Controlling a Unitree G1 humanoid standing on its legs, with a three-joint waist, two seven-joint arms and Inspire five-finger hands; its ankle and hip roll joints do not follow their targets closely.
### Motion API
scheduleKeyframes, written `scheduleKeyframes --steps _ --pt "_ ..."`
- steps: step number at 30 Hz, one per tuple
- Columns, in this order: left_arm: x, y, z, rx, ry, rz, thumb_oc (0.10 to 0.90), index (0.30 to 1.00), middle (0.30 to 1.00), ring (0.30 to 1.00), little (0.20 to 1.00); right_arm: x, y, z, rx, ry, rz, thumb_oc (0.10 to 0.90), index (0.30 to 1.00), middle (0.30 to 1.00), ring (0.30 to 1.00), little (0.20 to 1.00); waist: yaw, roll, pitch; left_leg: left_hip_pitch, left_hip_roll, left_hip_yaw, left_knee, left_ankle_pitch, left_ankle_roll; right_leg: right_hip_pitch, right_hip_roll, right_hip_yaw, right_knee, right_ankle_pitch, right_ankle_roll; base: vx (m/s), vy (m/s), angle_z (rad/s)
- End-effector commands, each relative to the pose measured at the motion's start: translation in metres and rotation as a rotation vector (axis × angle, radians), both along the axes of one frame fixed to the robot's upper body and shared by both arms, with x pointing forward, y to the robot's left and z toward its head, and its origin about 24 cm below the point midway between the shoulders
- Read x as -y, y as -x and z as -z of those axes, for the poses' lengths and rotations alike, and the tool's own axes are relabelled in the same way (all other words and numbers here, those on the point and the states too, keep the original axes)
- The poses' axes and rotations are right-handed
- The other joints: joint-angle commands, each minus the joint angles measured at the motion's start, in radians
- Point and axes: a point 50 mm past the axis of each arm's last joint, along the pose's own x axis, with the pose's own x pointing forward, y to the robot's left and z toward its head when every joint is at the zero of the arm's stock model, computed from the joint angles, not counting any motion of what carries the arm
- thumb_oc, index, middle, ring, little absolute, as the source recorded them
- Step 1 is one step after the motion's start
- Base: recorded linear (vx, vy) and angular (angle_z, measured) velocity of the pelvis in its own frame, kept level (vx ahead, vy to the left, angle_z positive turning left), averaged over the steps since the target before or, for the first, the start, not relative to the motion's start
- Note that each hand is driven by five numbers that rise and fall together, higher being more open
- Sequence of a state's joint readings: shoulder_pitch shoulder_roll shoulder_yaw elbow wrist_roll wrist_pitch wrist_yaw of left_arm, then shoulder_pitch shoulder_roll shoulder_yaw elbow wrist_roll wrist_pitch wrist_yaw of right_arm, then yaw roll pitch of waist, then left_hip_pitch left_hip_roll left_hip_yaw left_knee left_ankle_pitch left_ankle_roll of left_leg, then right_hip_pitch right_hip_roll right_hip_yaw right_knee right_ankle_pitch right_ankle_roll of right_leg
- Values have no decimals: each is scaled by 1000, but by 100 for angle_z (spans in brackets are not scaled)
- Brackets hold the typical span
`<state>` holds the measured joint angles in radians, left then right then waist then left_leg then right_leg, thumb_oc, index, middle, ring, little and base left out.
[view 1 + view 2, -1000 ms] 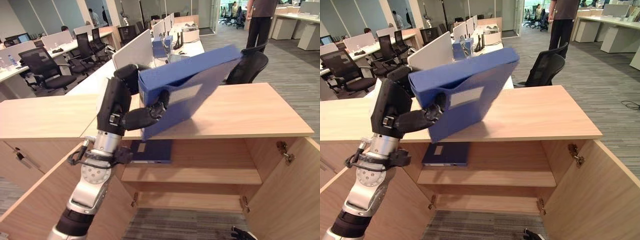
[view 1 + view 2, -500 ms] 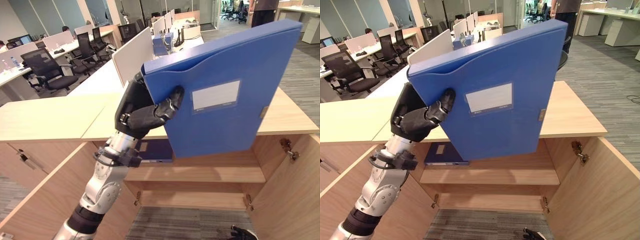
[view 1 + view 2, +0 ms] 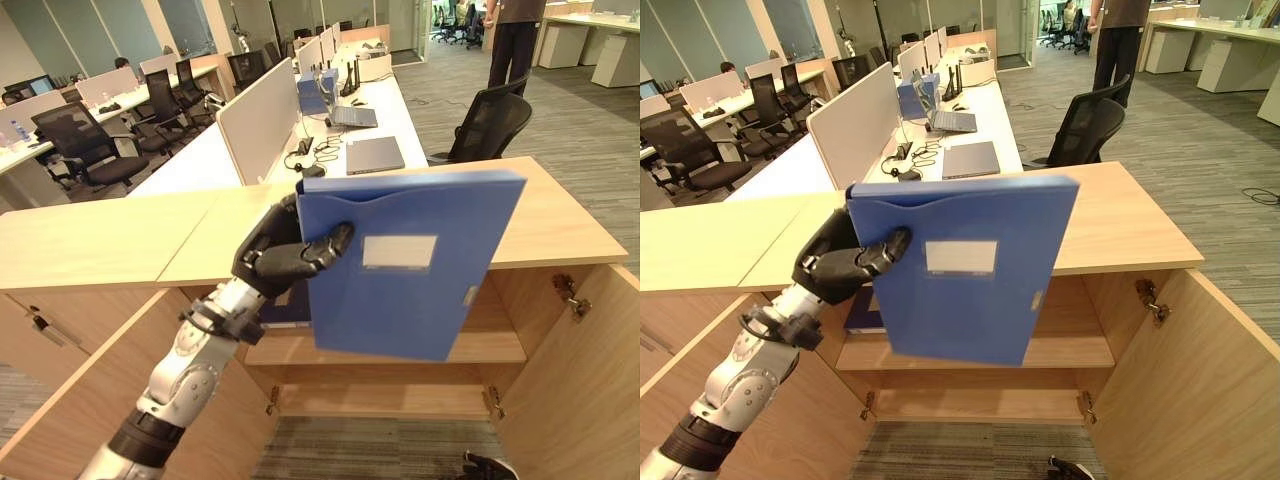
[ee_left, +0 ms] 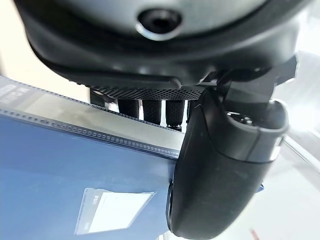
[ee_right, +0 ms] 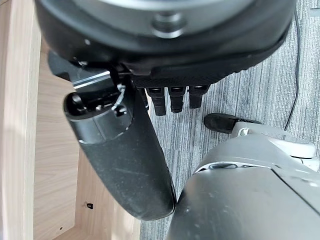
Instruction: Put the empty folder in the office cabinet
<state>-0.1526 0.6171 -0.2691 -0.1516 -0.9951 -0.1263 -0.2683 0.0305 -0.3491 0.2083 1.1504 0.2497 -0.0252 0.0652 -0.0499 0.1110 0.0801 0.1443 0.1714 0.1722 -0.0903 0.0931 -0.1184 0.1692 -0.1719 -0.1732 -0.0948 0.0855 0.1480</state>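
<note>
Office, open cabinet [image 3: 560,330] | my left hand [image 3: 283,252] pinches folder [image 3: 405,265] upright before cabinet, edge aligned for shelving | right hand [image 5: 125,150] relaxed, empty

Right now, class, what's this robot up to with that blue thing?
The left robot hand grips a blue folder by one edge and holds it upright in the air in front of the open wooden cabinet. Another blue folder already lies on the upper shelf. The right robot hand hangs over the carpet, holding nothing.
</note>
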Motion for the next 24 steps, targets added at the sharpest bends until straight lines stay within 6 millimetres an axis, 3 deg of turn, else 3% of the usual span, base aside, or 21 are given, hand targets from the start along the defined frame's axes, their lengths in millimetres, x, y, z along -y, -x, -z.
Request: scheduleKeyframes --steps 1,3,5,6,10,11,14,15,17,18,24 --pt "-13 -7 -70 327 12 -52 400 300 300 300 300 -6 -61 -19 234 -72 89 800 900 900 900 900 7 -53 -3 79 6 48 3 -82 -52 40 -40 57 35 -135 47 0 0 0" --pt "-20 -6 -69 326 7 -88 400 300 300 300 300 -6 -77 -30 343 -116 158 800 900 900 900 900 7 -54 -1 79 7 51 3 -82 -53 38 -41 58 40 -136 49 16 7 0" --pt "-32 -6 -66 315 5 -157 400 300 300 300 300 0 -107 -62 587 -193 258 800 900 900 900 900 1 -56 3 75 6 52 3 -81 -52 28 -42 60 51 -138 52 13 24 -6" --pt "-32 -6 -66 315 6 -157 400 300 300 300 300 0 -107 -62 587 -192 258 800 900 900 900 900 1 -55 3 75 6 52 3 -81 -52 28 -42 60 51 -139 52 2 24 -10" --pt "-48 -3 -63 313 -21 -232 400 300 300 300 300 16 -134 -118 897 -224 276 800 900 900 900 900 -4 -58 0 77 4 53 3 -87 -52 29 -45 58 51 -138 54 5 12 -3" --pt "-48 -3 -62 313 -21 -232 400 300 300 300 300 16 -134 -118 896 -224 276 800 900 900 900 900 -4 -58 -1 77 4 53 3 -87 -51 29 -45 58 51 -138 54 0 0 0" --pt "-54 -1 -60 305 -44 -245 400 300 300 300 300 22 -143 -146 1015 -231 229 800 900 900 900 900 -5 -61 -1 78 4 53 3 -89 -51 31 -45 57 47 -137 55 0 0 0" --pt "-55 0 -59 297 -53 -238 400 300 300 300 300 17 -150 -165 1096 -312 195 800 900 900 900 900 -3 -64 -1 76 4 52 3 -87 -52 31 -45 56 44 -136 55 0 0 0" --pt "-56 0 -58 294 -54 -241 400 300 300 300 300 14 -152 -172 1136 -366 189 800 900 900 900 900 -4 -65 -1 76 5 52 3 -87 -52 32 -45 56 42 -136 55 0 0 0" --pt "-59 1 -56 286 -63 -248 400 300 300 300 300 5 -156 -189 1198 -470 131 800 900 900 900 900 -2 -68 -1 75 7 53 3 -85 -54 32 -44 56 37 -135 56 0 0 0" --pt "-63 5 -54 289 -108 -230 400 300 300 300 300 -11 -155 -216 1202 -589 -129 800 900 900 900 900 -4 -73 -2 71 10 53 3 -82 -58 29 -44 57 31 -132 57 0 0 0"
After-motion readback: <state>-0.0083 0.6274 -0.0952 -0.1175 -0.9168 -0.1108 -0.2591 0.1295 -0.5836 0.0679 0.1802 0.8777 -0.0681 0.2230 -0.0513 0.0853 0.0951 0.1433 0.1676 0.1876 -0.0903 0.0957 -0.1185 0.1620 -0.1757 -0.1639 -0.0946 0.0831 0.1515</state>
